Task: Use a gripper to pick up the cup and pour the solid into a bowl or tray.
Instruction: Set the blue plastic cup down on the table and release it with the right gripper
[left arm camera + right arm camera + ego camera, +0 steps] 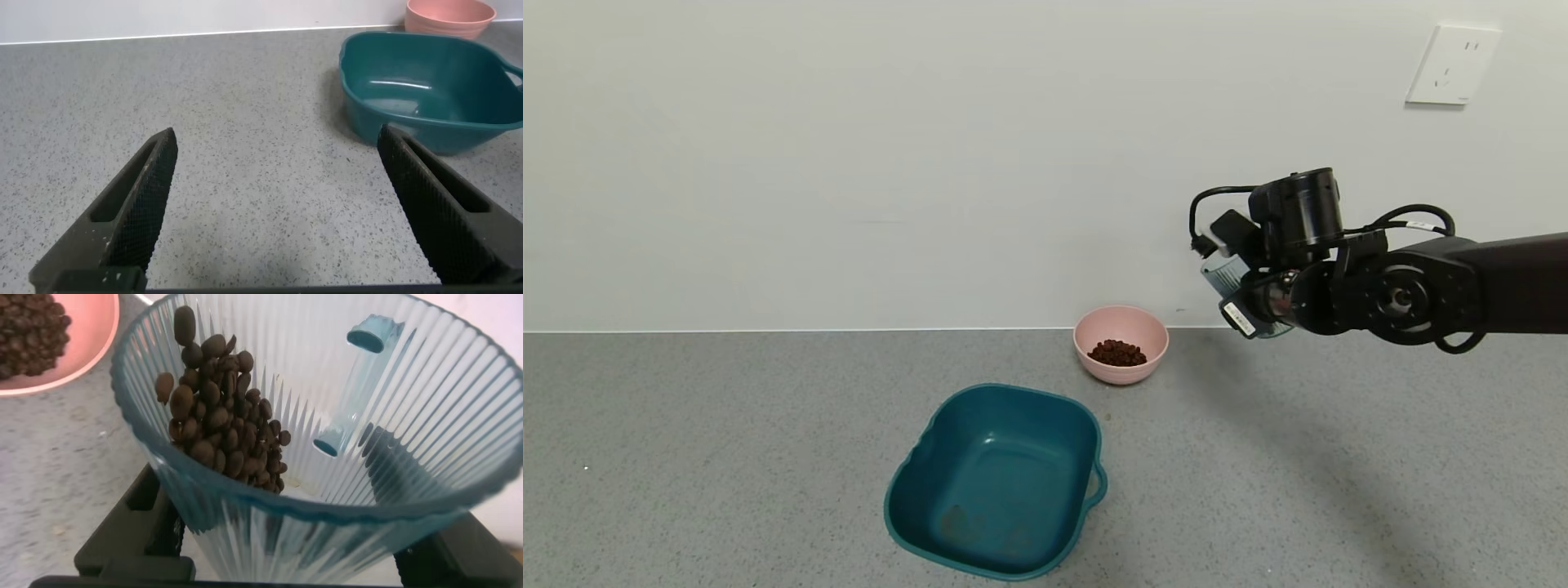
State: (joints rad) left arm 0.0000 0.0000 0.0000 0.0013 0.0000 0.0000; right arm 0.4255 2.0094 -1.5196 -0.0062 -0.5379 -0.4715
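1. The right gripper (1245, 306) is raised above the desk's far edge, toward the right, with its jaws clamped on the ribbed blue-teal cup (327, 449). In the head view the cup (1227, 278) is tilted, mouth leaning toward the pink bowl (1121, 343), but it sits beside and above the bowl, not over it.

2. Done so far, judging by how things lie: the cup is picked up, and a small heap of dark brown pellets (1118, 353) already lies in the pink bowl, which stands near the far edge of the desk, a little right of centre.

3. Left to do: the right wrist view shows a good cluster of pellets (219, 416) banked against the lower wall of the tilted cup, close to its rim. So the cup looks only partly emptied; the cup seems to need to be turned upright and moved away from the bowl, with pellets still in it.

4. One stray pellet-like speck lies on the desk between the bowl and the dark teal tub (1001, 482); I cannot tell for sure what it is. The tub stands nearer the front edge and holds no pellets.

5. The left gripper (286, 212) hovers well above the grey desk (245, 122) with jaws spread wide, holding nothing, near the tub.
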